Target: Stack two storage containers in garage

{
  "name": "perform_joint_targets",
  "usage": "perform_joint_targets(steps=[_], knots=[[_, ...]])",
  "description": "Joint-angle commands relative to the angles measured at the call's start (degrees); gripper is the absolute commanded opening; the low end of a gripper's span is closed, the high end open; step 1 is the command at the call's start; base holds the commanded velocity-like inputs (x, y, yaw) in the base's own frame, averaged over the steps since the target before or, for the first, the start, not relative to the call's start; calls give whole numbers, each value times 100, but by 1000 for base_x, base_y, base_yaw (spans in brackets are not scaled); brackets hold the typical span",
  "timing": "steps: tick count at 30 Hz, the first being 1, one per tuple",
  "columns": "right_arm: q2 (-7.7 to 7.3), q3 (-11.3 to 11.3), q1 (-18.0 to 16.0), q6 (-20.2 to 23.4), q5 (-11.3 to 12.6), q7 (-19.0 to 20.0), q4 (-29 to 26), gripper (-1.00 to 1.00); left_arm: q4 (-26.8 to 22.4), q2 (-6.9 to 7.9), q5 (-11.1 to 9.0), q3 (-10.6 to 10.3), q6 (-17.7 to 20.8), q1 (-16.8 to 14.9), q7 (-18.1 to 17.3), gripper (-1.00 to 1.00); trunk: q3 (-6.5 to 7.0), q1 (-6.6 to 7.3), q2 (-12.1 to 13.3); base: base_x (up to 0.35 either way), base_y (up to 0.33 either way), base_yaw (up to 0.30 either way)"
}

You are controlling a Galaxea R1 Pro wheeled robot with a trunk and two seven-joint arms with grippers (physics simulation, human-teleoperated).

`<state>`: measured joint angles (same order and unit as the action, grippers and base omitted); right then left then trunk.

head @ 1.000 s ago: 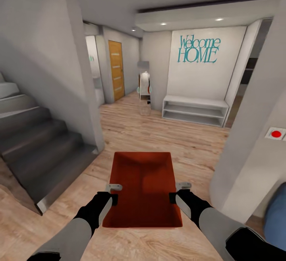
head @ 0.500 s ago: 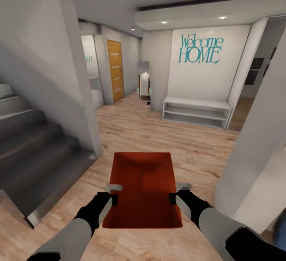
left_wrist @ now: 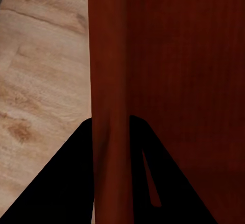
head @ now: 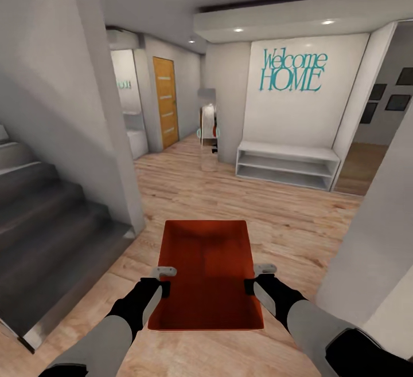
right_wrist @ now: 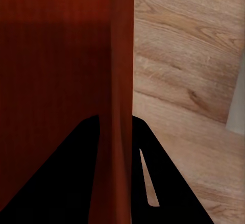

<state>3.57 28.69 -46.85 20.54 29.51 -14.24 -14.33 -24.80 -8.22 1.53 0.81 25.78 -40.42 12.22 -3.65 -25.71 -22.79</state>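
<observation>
Your left gripper (head: 161, 283) is pinched on the left long wall of the storage container (head: 207, 274), one finger inside and one outside, and your right gripper (head: 258, 281) clamps the right wall the same way. In both wrist views the wall (left_wrist: 108, 106) runs straight between the dark fingers (right_wrist: 76, 183), so each hold looks square.

The bin hangs between your hands, stretching from them toward 12 o'clock, open side up and empty, above the wood plank flooring (head: 287, 222).

It is likely light and stiff, but thin tapered walls may flex or slip, so keep both grips level and near mid-length.

Stairs (head: 46, 216) lie at 9 o'clock, a honey-wood door (head: 165, 102) at 11, a white bench (head: 285, 164) at 1.
</observation>
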Motion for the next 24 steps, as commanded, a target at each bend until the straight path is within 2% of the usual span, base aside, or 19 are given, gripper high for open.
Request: perform_joint_targets(steps=[1, 24], knots=[[-5, 200, -8, 11, 116, -42, -123, -100, 187, 66, 76, -57, 344, -1, 44, -100, -13, -7, -13, 322, 0, 0], [0, 201, -8, 11, 116, -39, -123, -100, 221, 66, 76, -64, 340, -1, 44, -100, -13, -7, -13, 322, 0, 0]])
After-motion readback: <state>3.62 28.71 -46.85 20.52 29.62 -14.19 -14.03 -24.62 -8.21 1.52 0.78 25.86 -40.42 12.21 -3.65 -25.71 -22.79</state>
